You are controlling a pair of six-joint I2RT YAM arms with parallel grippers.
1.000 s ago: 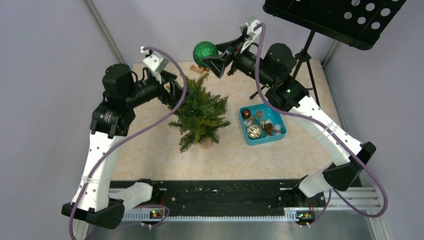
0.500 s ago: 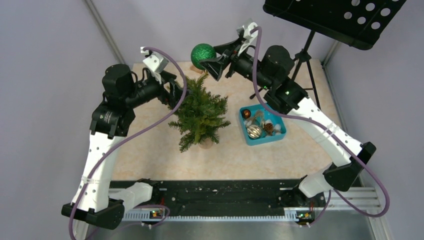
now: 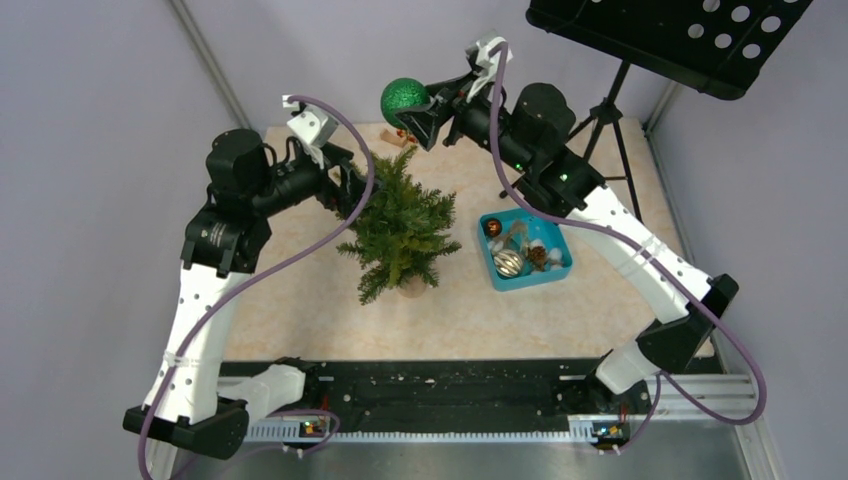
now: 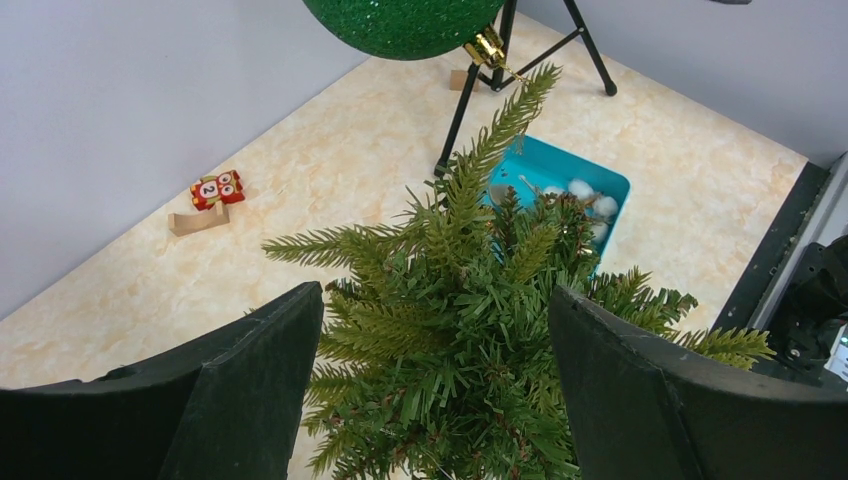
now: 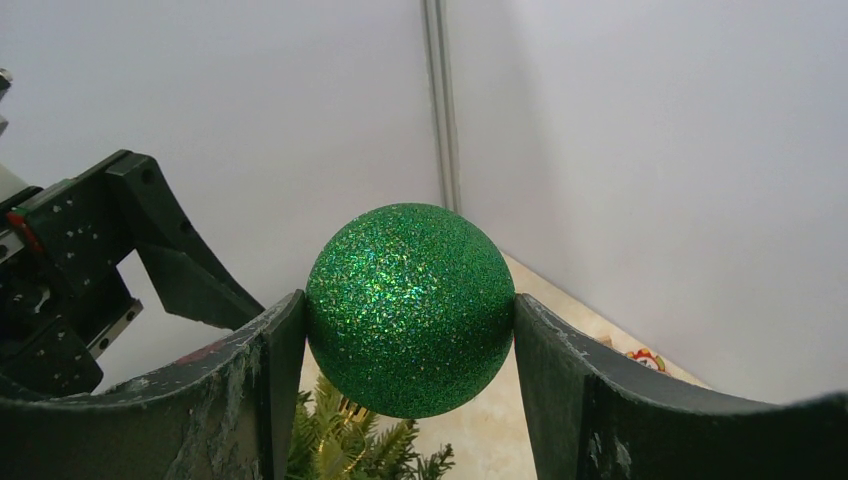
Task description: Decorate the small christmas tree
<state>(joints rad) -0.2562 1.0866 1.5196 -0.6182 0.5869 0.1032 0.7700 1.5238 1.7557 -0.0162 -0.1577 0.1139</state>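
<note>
Small christmas tree [image 3: 400, 228]: upright mid-tabletop [image 3: 300, 300], dark stiff needle sprigs, no ornament visible on it. Left pincer [image 4: 435, 300]: open, its jaws straddling the upper branches. Right pincer [image 3: 418, 108]: clamped on a green glitter bauble [image 5: 410, 305], round and rough-sparkled, held above the treetop. Gold cap [image 4: 487, 47] and thin loop: close to the topmost sprig. Handling advice: lower slowly, thread the loop over a firm tip, and release only once it hangs. Teal bin [image 3: 556, 262]: spare ornaments, just right of the tree.
</note>
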